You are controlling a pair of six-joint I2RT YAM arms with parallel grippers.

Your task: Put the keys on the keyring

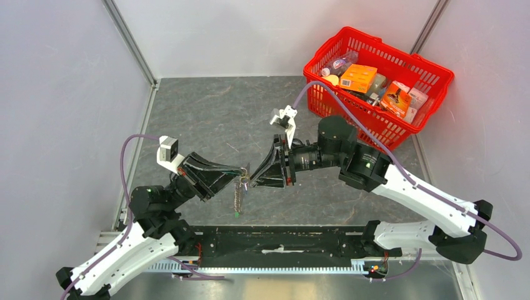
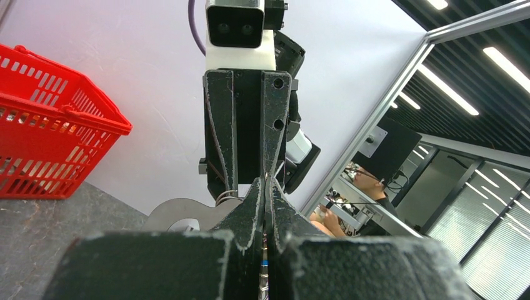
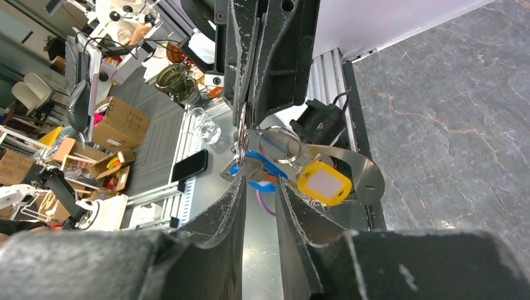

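Observation:
My left gripper (image 1: 242, 177) is shut on the keyring (image 1: 239, 195), held above the table with its chain hanging down to a green tag (image 1: 237, 214). In the left wrist view the left gripper (image 2: 267, 182) has its jaws pressed together with a thin strip of chain between them. My right gripper (image 1: 252, 182) meets it tip to tip. In the right wrist view the right gripper (image 3: 258, 181) is slightly open and opening, with the blue-headed key (image 3: 253, 169) just beyond its fingertips, right at the metal ring (image 3: 279, 142). A yellow tag (image 3: 323, 182) hangs beside the ring.
A red basket (image 1: 325, 47) full of boxes and bottles stands at the back right of the grey table, and it also shows in the left wrist view (image 2: 56, 100). Walls enclose the table on the left, back and right.

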